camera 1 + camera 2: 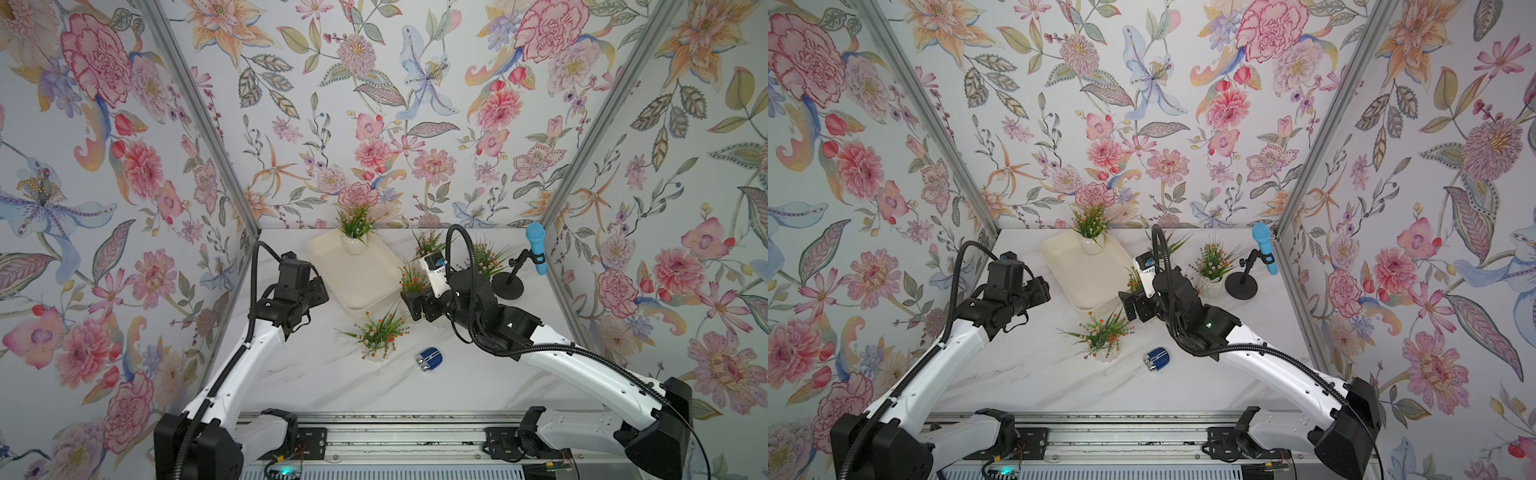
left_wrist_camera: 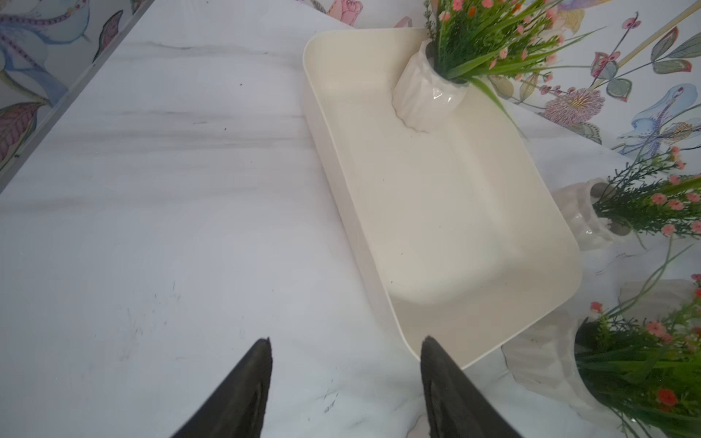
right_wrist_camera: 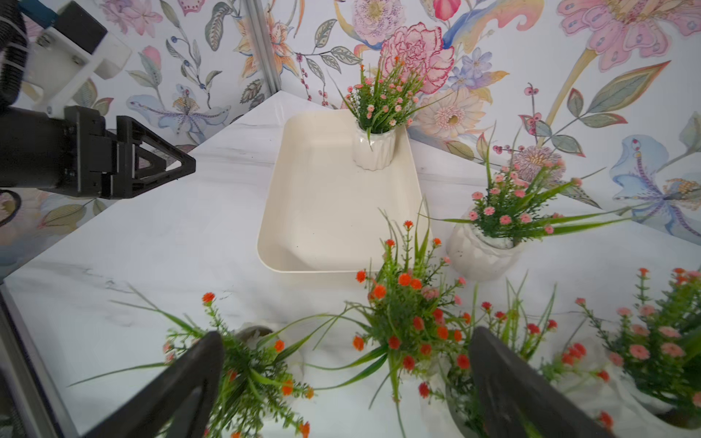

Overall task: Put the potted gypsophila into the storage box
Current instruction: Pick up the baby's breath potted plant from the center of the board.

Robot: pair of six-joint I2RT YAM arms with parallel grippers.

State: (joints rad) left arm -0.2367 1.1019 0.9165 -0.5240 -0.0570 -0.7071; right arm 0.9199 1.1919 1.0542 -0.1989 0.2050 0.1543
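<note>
While the right arm (image 1: 573, 370) leans over potted gypsophila (image 3: 406, 322) — left fingers (image 2: 242, 390) gape.

A blue toy microphone (image 1: 536, 248) tilts on a black round-based stand (image 1: 508, 285) at the far right of the white marble counter (image 1: 316, 382); a small blue, white-striped object (image 1: 429, 360) lies nearer; floral wallpaper (image 1: 374, 104) surrounds everything.
</note>
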